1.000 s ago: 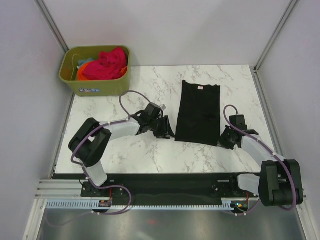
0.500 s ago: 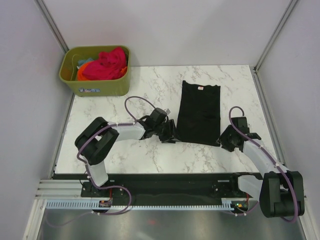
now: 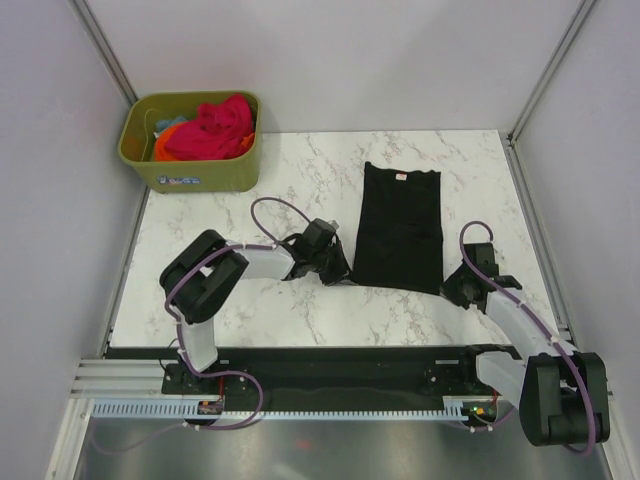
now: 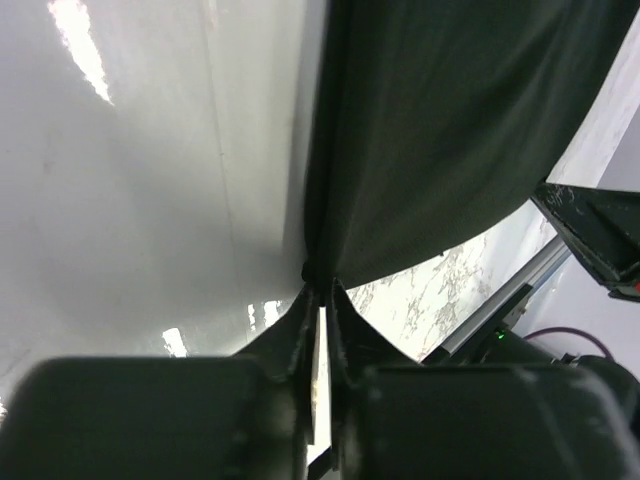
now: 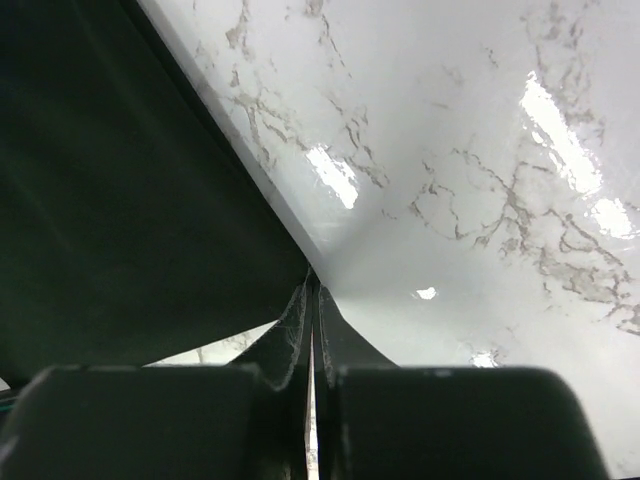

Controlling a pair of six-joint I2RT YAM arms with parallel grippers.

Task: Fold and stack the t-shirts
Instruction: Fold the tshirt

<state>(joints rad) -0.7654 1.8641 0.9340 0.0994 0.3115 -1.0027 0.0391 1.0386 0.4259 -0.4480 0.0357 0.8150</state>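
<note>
In the top view we find the black t-shirt [image 3: 400,228] lying flat on the marble table [image 3: 250,310], to the 3 o'clock side of the table's centre, its long axis running 12 to 6 o'clock with the small neck label [image 3: 400,177] at the 12 o'clock end. The left gripper [image 3: 338,268] sits low on the table at the shirt's 7 o'clock corner, and the right gripper [image 3: 456,286] sits at its 5 o'clock corner. In the left wrist view the fingers [image 4: 290,330] stand almost together with only a thin slit between them, and the corner of the black cloth runs straight into their tips, so we read this gripper as clenched on the shirt's corner. In the right wrist view the fingers [image 5: 285,335] are pressed together, and the shirt's corner likewise ends at their tips (we read a pinch on the hem, though how much cloth lies between the pads cannot be seen). At 10 o'clock of the table stands the olive-green bin [image 3: 190,172], well apart from both grippers. It holds a heaped pink-red t-shirt [image 3: 215,128], an orange t-shirt [image 3: 165,146] at that heap's 8 o'clock side, and a sliver of teal cloth [image 3: 176,123] beside it.
</note>
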